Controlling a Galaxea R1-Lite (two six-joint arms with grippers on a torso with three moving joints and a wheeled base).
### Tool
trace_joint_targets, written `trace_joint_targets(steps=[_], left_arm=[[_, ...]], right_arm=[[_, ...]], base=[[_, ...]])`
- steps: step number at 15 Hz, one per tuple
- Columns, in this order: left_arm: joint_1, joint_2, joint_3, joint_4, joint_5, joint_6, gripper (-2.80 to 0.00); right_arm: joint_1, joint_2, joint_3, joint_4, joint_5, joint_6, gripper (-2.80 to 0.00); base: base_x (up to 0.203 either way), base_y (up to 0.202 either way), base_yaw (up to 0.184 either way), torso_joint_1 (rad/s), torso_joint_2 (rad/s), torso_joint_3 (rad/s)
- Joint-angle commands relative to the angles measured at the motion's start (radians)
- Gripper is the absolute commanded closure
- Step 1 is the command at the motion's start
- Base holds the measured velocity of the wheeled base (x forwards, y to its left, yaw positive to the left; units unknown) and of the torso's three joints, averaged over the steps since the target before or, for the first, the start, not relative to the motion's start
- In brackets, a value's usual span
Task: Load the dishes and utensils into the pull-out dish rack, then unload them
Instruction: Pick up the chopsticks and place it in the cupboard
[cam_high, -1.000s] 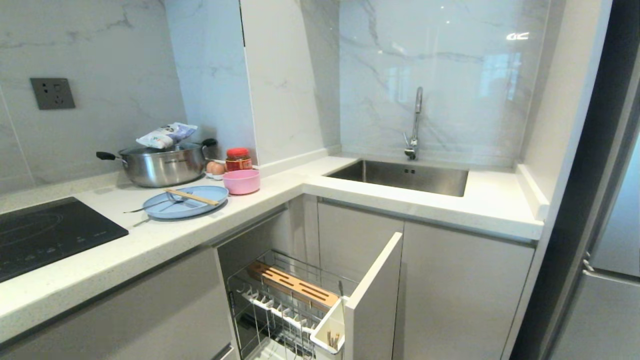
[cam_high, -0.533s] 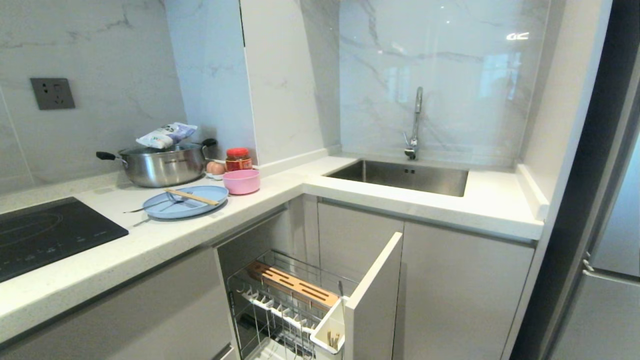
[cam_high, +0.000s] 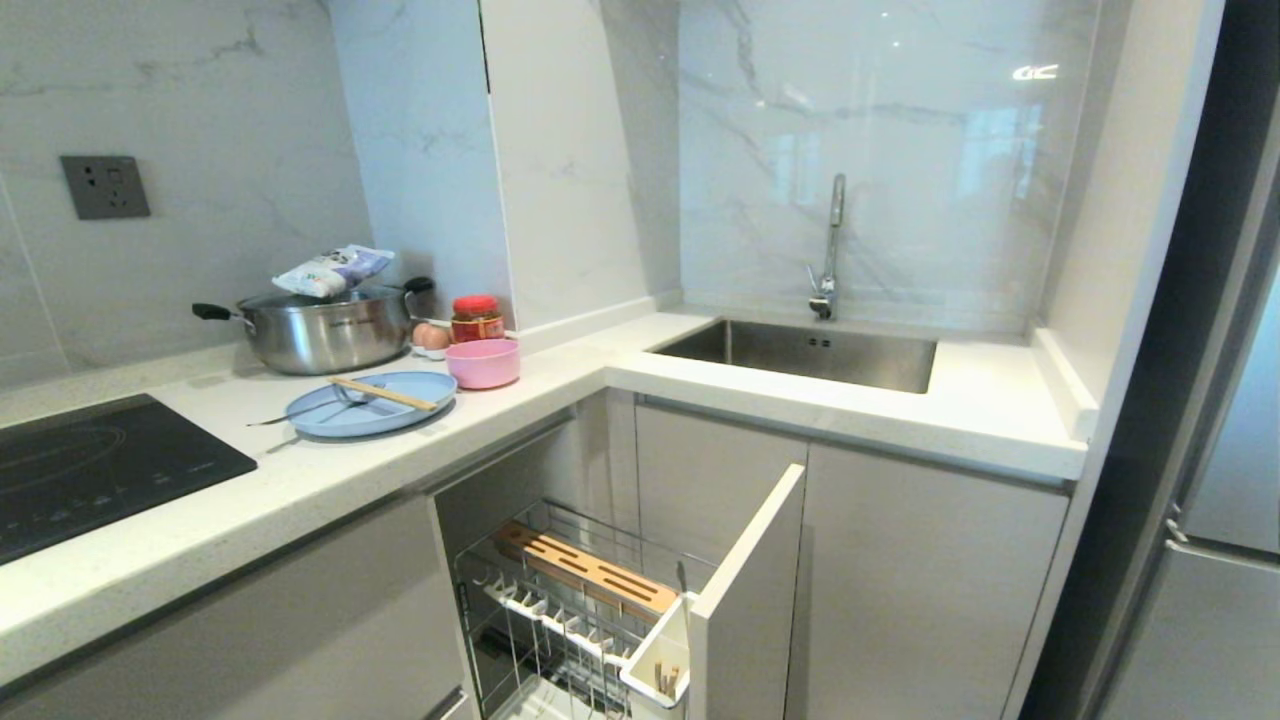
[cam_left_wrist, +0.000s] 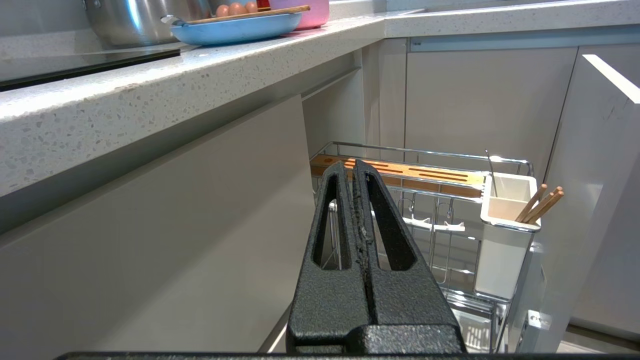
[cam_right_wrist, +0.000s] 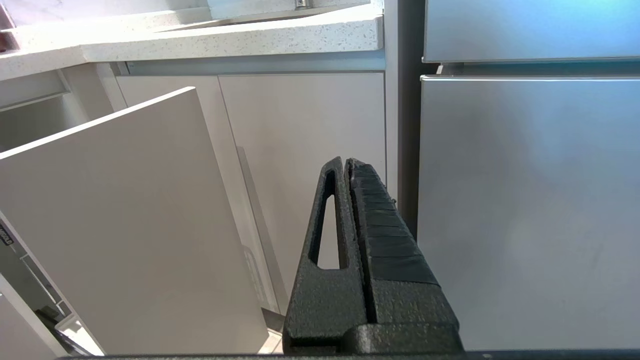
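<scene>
Both claws are pressed together and hold nothing: the left claw (cam_left_wrist: 353, 167) sits low in front of the pull-out dish rack (cam_left_wrist: 425, 172), the right claw (cam_right_wrist: 346, 162) is parked facing the cabinet door (cam_right_wrist: 125, 220) beside the fridge (cam_right_wrist: 530, 200). Loading has not begun. Blue plate (cam_high: 372, 404) and pink bowl (cam_high: 483, 362) rest on the bench (cam_high: 300, 480), well above the rack. Chopsticks (cam_high: 384, 393) lie flat across the plate, long axis running from the stovetop side toward the bowl; the silver utensil (cam_high: 300, 410) lies alongside, handle overhanging the rim toward the stovetop (cam_high: 90, 470). Next move, as judged: raise the left claw to bench height, open it, and align it across the chosen item's long axis
</scene>
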Motion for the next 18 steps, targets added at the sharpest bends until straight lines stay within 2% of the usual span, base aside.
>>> trace_joint_targets(steps=[1, 4, 10, 18], left_arm=[[0.001, 0.002, 0.0, 0.0, 0.0, -0.004, 0.0], [0.001, 0.002, 0.0, 0.0, 0.001, -0.025, 0.0], [-0.004, 0.002, -0.001, 0.003, 0.001, -0.024, 0.0], [-0.004, 0.002, -0.001, 0.0, 0.001, -0.022, 0.0]], right_arm=[[0.0, -0.004, 0.0, -0.001, 0.0, 0.0, 0.0], [0.0, -0.004, 0.0, -0.001, 0.0, 0.0, 0.0], [0.0, -0.003, 0.001, -0.001, 0.0, 0.0, 0.0], [0.0, -0.004, 0.0, -0.001, 0.0, 0.0, 0.0]], base=[[0.0, 0.0, 0.0, 0.0, 0.0, 0.0], [0.0, 0.0, 0.0, 0.0, 0.0, 0.0], [0.0, 0.0, 0.0, 0.001, 0.0, -0.013], [0.0, 0.0, 0.0, 0.003, 0.0, -0.179]])
